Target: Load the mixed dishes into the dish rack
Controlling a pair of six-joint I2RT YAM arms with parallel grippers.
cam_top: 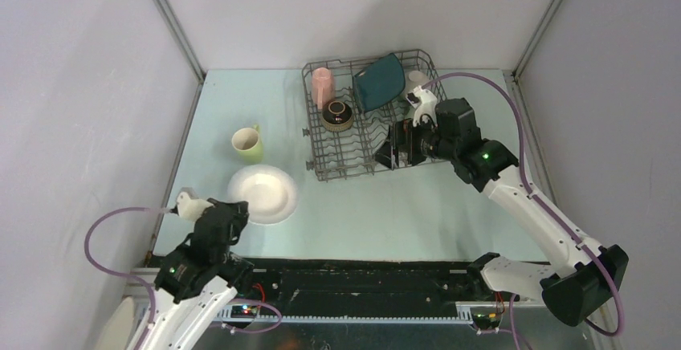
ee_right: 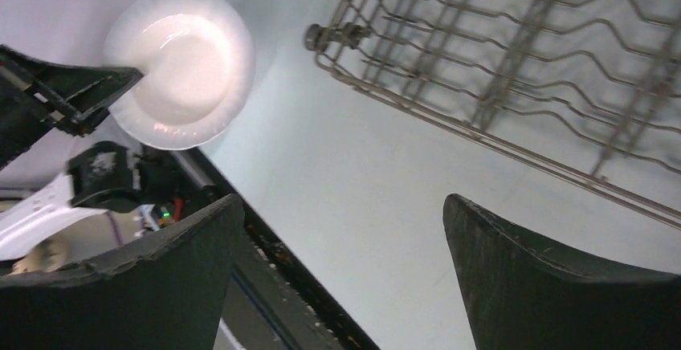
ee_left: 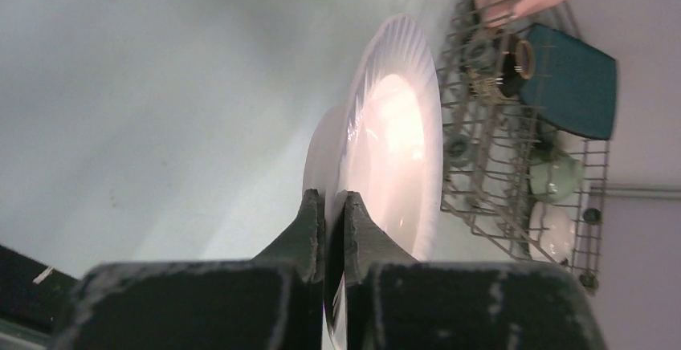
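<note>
My left gripper (ee_left: 336, 205) is shut on the near rim of the round white plate (cam_top: 265, 193), which is held up above the table, left of the dish rack (cam_top: 353, 161). The plate (ee_left: 393, 141) fills the middle of the left wrist view. A yellow-green mug (cam_top: 247, 144) stands just behind it. In the rack are a pink mug (cam_top: 324, 87), a brown bowl (cam_top: 337, 114), a dark teal plate (cam_top: 379, 83), a pale green bowl (ee_left: 554, 175) and a white bowl (ee_left: 554, 234). My right gripper (cam_top: 399, 145) hangs open over the rack's front right part, holding nothing.
Grey walls close in the table on the left, back and right. A black rail (cam_top: 361, 274) with the arm bases runs along the near edge. The right wrist view shows the rack's front corner (ee_right: 329, 38) and the white plate (ee_right: 181, 65) beyond.
</note>
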